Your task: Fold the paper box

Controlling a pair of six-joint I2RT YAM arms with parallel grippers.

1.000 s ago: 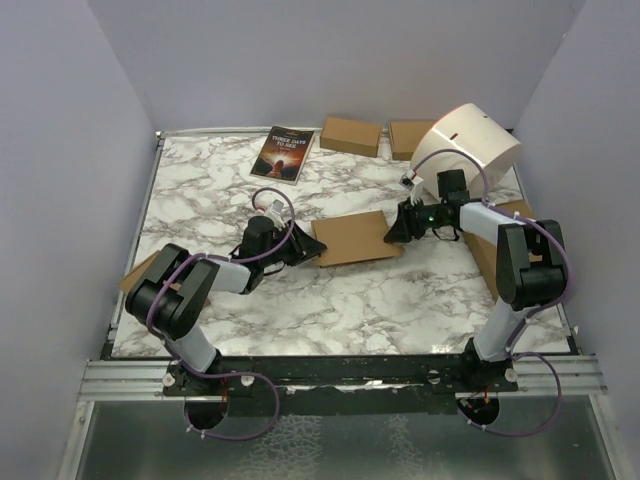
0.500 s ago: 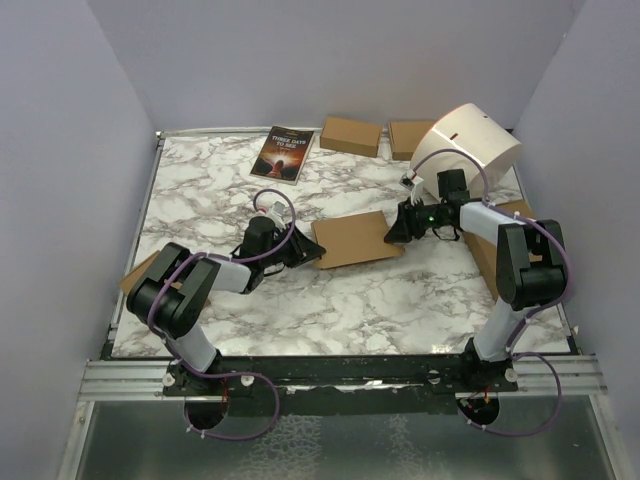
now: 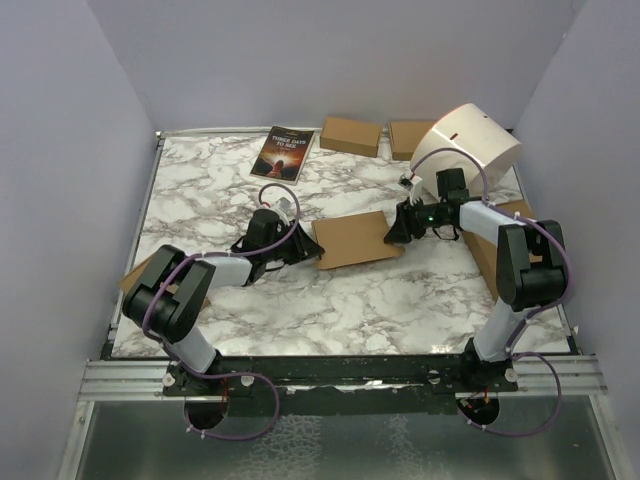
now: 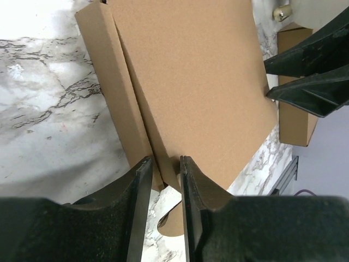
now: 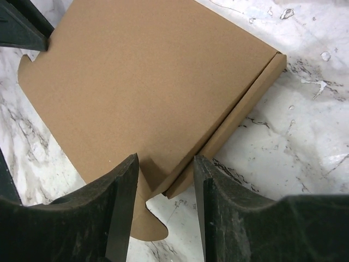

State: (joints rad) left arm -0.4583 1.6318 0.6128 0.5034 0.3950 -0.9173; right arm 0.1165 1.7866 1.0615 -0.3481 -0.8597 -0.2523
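Box [image 3: 355,238] lying flat, tab [image 5: 148,226] poking out. Left gripper [image 4: 164,161] pinching left edge; right gripper [image 5: 166,158] just loosened, fingers apart round right corner. Looks like letting go, tab untucked.

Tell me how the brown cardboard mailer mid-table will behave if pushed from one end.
The paper box is thin cardboard, so probably light: it should slide readily on the smooth marble table. Its lid looks unsecured, with a tab sticking out, so it may spring open or buckle.
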